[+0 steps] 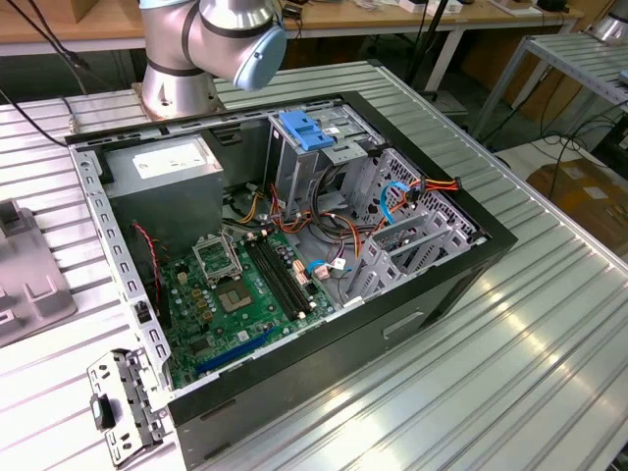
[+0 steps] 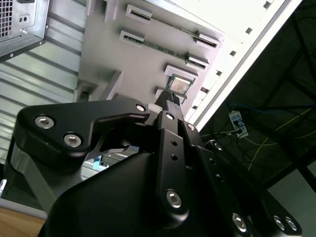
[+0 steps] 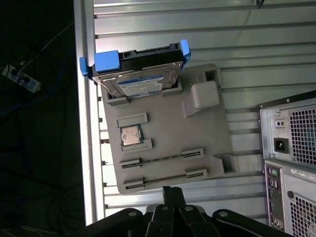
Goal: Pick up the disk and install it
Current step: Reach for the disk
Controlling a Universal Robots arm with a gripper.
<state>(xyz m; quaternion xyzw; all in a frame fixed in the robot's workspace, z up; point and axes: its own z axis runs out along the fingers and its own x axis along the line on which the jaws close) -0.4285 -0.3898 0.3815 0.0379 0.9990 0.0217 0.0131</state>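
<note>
**Disk not yet picked up; installation outstanding**

The flat silver-metal disk with blue plastic side rails [image 3: 140,81] is standing on edge in a slot at one end of the grey moulded parts tray [image 3: 197,143]. That tray is lying on the ribbed metal table [image 1: 510,343], beside the open black computer case [image 1: 294,245]. A small square processor chip [image 3: 131,136] is sitting in a recess of the same tray.

The black gripper [image 3: 171,190] is hanging over the tray's opposite end, well apart from the disk. Its fingertips are appearing pressed together and are pinching nothing.

In my judgement, no step is showing as done: the pick-up is not yet made, and carrying the disk to the case and seating it are both remaining. Inside the case, the metal drive cage with the blue plastic latch [image 1: 304,132] is standing next to the grey power-supply box [image 1: 167,177].

Markings: the disk is carrying a white-and-blue printed label, and the power-supply box a white sticker. No writing on either can be made out.
</note>
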